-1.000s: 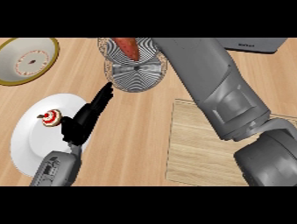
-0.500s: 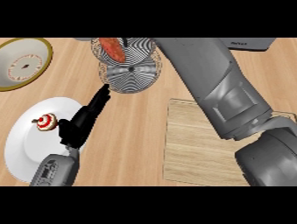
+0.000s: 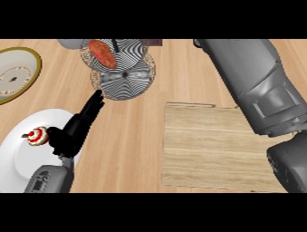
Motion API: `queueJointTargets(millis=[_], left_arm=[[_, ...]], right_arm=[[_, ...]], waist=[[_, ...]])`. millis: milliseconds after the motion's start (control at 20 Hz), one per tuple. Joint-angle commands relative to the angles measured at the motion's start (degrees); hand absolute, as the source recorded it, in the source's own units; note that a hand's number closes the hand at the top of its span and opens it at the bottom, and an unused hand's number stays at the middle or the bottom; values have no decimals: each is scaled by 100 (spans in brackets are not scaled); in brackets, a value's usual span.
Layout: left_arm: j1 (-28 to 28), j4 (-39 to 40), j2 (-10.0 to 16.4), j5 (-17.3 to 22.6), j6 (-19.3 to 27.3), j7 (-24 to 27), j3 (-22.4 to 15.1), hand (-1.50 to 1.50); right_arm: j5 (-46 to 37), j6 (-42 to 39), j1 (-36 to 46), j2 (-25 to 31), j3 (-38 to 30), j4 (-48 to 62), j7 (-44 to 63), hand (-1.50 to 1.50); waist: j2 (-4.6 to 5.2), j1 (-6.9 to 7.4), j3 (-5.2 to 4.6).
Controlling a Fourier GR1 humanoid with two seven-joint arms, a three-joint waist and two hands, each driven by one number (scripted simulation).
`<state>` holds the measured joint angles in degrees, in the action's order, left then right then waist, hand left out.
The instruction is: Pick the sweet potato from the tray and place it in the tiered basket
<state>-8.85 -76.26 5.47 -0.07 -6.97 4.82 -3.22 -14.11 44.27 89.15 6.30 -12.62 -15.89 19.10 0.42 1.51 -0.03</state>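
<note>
Here, sweet potato (image 3: 102,51) in top of tiered basket (image 3: 126,82), left hand (image 3: 74,130) fingers (image 3: 92,103) outstretched, overlapping white plate (image 3: 14,161)

Orange-red sweet potato (image 3: 102,52) lies in the tiered basket (image 3: 126,82) — upper tier.

The orange-red sweet potato (image 3: 102,51) sits against the tiered basket (image 3: 126,84), striped black and white; the tray (image 3: 209,152) is pale wood grain, the plate (image 3: 12,168) white.

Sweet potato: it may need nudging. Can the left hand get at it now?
Probably yes: the left hand, fingers straight, ends just short of the tiered basket, and the sweet potato lies uncovered in its far tier, nothing between.
</note>
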Motion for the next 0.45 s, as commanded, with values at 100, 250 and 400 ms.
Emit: queueJointTargets(millis=[100, 250, 400], left_arm=[[276, -12, 53, -36, 125, 84, 128, 0], [270, -34, 131, 36, 54, 80, 226, 0], [517, -321, 140, 166, -84, -46, 176, 0]], right_arm=[[396, -530, -1036, 683, -277, -998, -695, -150], [487, -1036, -1548, 863, -170, -1592, -511, -150], [704, -1968, -2145, 1532, -257, -1938, -544, -150]], waist=[[-88, -258, 10], [-114, -322, 6], [-128, -372, 8]])
